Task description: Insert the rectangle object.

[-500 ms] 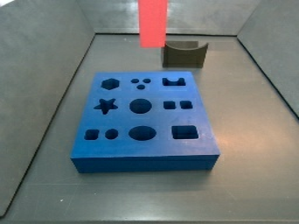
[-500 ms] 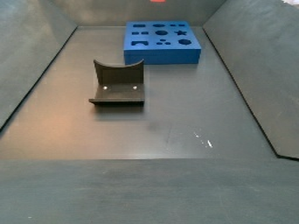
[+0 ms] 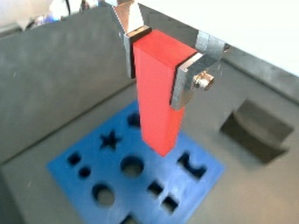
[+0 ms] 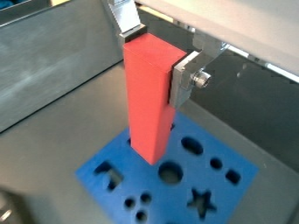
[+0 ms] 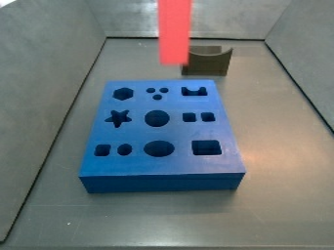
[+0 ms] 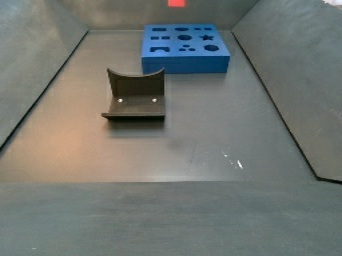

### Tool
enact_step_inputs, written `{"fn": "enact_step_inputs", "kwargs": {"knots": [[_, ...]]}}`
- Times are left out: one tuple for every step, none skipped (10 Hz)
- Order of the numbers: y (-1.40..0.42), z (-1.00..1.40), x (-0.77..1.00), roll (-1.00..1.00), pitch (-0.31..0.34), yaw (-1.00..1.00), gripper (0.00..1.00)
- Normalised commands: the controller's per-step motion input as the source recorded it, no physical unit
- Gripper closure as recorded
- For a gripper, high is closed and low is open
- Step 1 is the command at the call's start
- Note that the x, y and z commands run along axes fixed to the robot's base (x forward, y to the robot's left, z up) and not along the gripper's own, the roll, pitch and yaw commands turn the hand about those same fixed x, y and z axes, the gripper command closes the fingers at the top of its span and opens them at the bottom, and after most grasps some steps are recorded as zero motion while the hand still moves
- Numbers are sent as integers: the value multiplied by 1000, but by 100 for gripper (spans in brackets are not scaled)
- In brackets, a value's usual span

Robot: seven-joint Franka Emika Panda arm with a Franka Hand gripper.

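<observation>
The rectangle object is a tall red-pink bar (image 3: 158,114), also in the wrist view (image 4: 149,114). My gripper (image 3: 162,61) is shut on its upper end, one silver finger on each side, as the wrist view (image 4: 158,54) also shows. The bar hangs upright in the air above the blue holed board (image 3: 87,179) (image 4: 111,166). In a side view the bar (image 5: 175,29) hangs over the far edge of the board (image 5: 163,171) and the gripper is out of frame. In a side view only the bar's tip (image 6: 175,2) shows above the board (image 6: 187,62).
The fixture (image 5: 209,61) stands behind the board's far right corner; it also shows in a side view (image 6: 134,95) and a wrist view (image 3: 257,131). Grey walls (image 5: 65,88) slope up around the floor. The board has several shaped holes, one rectangular (image 5: 208,148).
The bar has come a little lower and slightly to the right in the side view. The board and fixture have not moved.
</observation>
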Motion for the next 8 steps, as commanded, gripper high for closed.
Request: {"fn": "enact_step_inputs", "kwargs": {"knots": [[-683, -111, 426, -154, 0, -103, 100], [-723, -183, 406, -116, 0, -103, 100], [-711, -349, 446, -79, 40, -80, 100], [-583, -666, 649, -29, 176, 0, 100], [-531, -651, 700, 0, 179, 0, 100], [-460, -349, 643, 0, 151, 0, 100], [-451, -214, 580, 36, 166, 0, 100], [-317, -129, 414, 59, 159, 0, 100]]}}
